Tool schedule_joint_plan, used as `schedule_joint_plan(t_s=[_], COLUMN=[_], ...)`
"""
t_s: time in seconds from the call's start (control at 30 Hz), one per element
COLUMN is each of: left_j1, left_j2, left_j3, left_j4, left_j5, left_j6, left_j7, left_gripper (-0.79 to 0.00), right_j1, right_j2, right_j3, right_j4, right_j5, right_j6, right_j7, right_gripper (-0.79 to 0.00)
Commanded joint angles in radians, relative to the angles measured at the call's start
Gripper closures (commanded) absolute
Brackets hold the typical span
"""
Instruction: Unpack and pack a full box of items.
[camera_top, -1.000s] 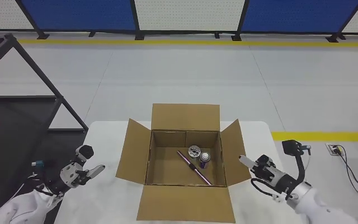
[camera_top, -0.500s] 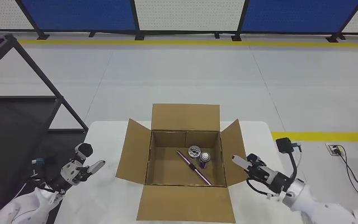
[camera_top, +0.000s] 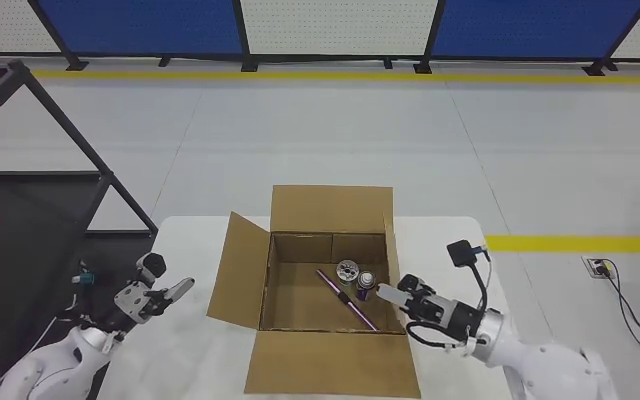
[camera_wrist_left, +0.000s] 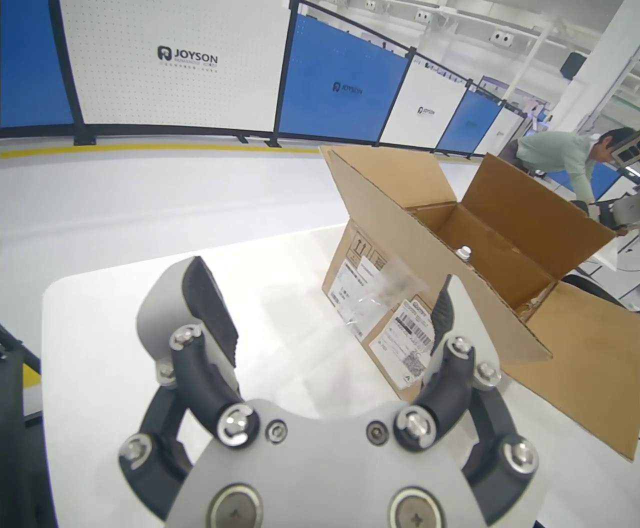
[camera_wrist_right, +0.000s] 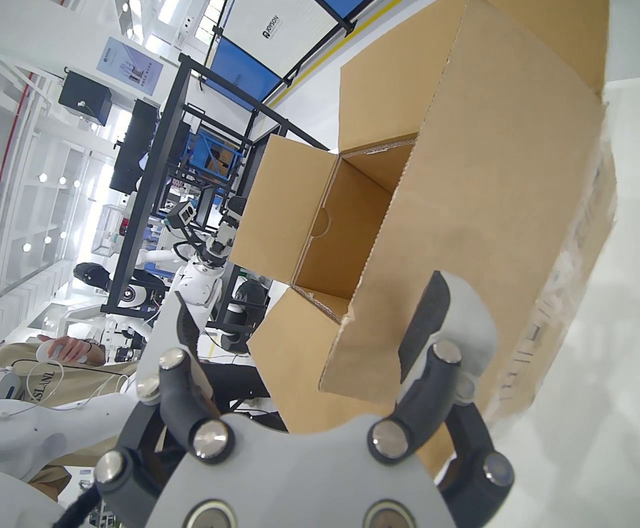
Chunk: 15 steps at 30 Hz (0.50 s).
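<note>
Grey and gaping, holding nothing, your right gripper (camera_top: 392, 296) sat at the right flap of the cardboard box (camera_top: 330, 210). Your left gripper (camera_top: 172, 292), equally spread and empty, hovered above the white table (camera_top: 190, 250), left of the box.

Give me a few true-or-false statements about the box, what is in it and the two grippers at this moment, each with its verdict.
1. The box stands with its flaps open. True.
2. The box is empty. False: a purple stick, a round metal part and a small bottle lie inside.
3. The left gripper is open and holds nothing. True.
4. The left gripper touches the box. False: it is apart from the box, off to its left.
5. The right gripper is shut. False: it is open, at the box's right side.
</note>
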Motion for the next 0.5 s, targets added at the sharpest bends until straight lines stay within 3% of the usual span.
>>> schedule_joint_plan(t_s=[0.0,0.47], left_j1=[0.003,-0.025], left_j2=[-0.001,-0.01], left_j3=[0.01,0.11], left_j4=[-0.012,-0.103], left_j5=[0.015,0.102], left_j6=[0.015,0.06], left_j7=[0.0,-0.034], left_gripper=[-0.785,-0.785], right_j1=[0.013,0.083], right_j2=[0.0,0.006], right_j3=[-0.023,-0.107], right_j4=[0.012,0.132], right_j5=[-0.006,0.066], right_j6=[0.004,-0.022], right_j7=[-0.013,-0.058], right_gripper=[-0.785,-0.785])
